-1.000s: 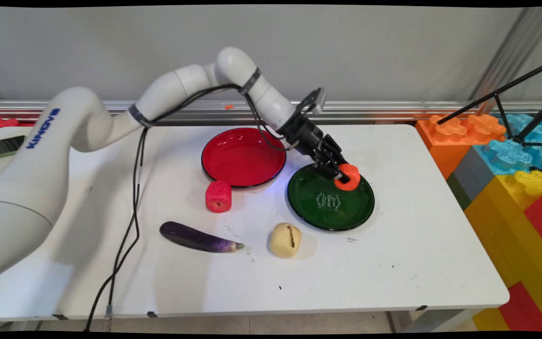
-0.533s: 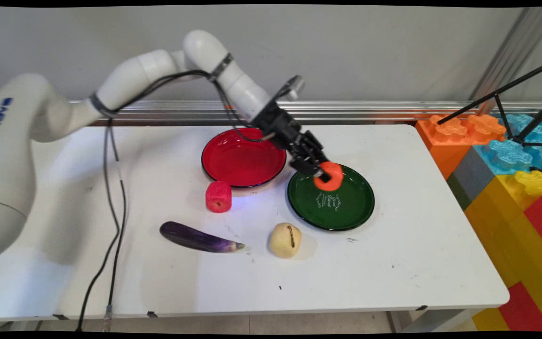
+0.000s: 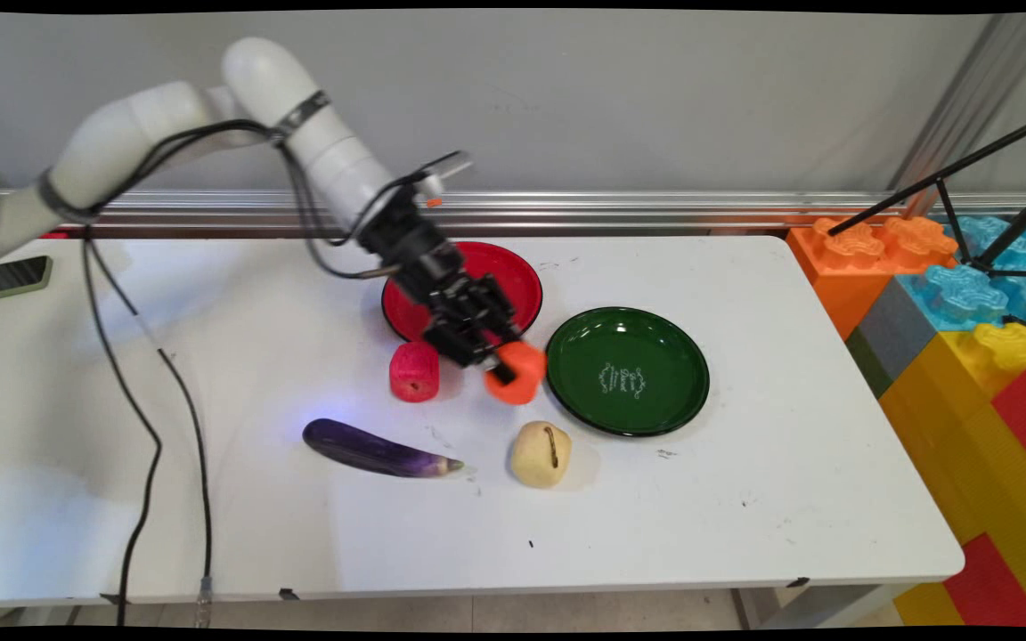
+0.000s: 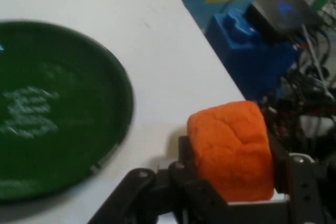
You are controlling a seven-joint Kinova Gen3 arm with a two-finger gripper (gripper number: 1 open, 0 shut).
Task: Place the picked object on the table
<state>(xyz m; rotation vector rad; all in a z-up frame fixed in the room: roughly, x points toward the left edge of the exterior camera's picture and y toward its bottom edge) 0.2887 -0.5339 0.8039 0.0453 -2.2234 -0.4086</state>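
A white table point(image 3: 789, 463) carries two plates side by side: a red plate point(image 3: 517, 276) toward the wall and a green plate point(image 3: 627, 370) with pale lettering at its centre, just right of it. A red fruit-like toy point(image 3: 413, 371) stands just in front of the red plate. Nearer the front edge lie a purple eggplant point(image 3: 375, 450) and, to its right, a beige potato-like toy point(image 3: 540, 454) just beside the green plate's rim. A dark phone point(image 3: 7, 279) rests at the table's far left. Large orange, blue, yellow and red toy bricks point(image 3: 967, 329) are stacked right of the table.
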